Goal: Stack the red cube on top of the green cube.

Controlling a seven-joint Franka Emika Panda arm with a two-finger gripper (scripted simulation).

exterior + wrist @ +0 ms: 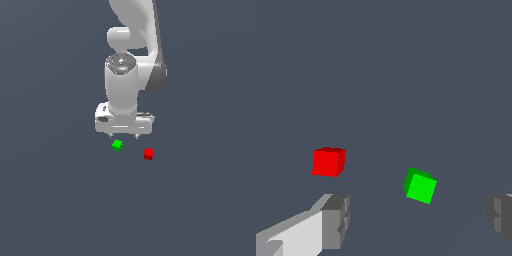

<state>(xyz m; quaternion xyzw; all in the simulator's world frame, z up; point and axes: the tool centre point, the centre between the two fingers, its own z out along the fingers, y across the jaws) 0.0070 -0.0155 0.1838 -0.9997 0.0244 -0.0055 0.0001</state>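
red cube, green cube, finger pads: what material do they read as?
Simulator render, so only looks. Red cube: flat, uniform matte colour, no texture or gloss; plastic-like at best. Green cube: same flat matte finish, sharp edges. Fingers: grey ribbed pads, rubber-like, on a white smooth body; actual material open.

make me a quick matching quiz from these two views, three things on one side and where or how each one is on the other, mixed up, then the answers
Things:
1. red cube
2. green cube
3. gripper

Places or states:
A. open, holding nothing, above the two cubes
B. on the floor, further toward the exterior view's right
C. on the floor, further toward the exterior view's left, turned at an angle in the wrist view

Right pairs: 1-B, 2-C, 3-A

In the wrist view the red cube and green cube lie apart, not touching, and the fingers stand wide with nothing between them.
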